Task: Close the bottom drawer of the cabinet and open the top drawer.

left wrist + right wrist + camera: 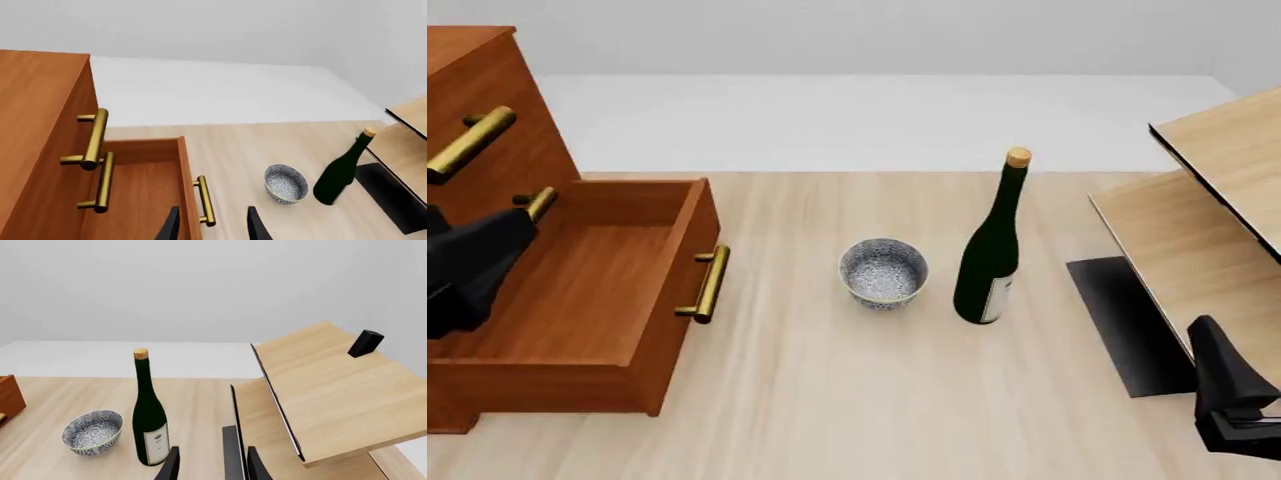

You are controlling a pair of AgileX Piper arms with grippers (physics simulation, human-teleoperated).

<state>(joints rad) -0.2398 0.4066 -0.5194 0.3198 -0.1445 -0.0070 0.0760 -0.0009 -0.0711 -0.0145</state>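
The reddish-brown cabinet [481, 70] stands at the table's left. Its bottom drawer [587, 290] is pulled far out, with the brass handle [705, 285] facing right. Above it sit the middle drawer's handle [537, 203] and the top drawer's handle [467, 143]; both of those drawers look shut. My left gripper [213, 229] is open, its fingers [172, 225] well away from the bottom drawer's handle [205, 200]. My left arm [467, 265] hangs over the open drawer. My right gripper [213, 467] is open and holds nothing, far right near the pale furniture.
A patterned bowl [884, 272] and a dark green bottle [993, 250] stand mid-table, right of the drawer. Pale slanted wooden furniture [1214, 190] with a dark base [1121, 320] fills the right side. My right arm [1232, 400] is at the front right corner.
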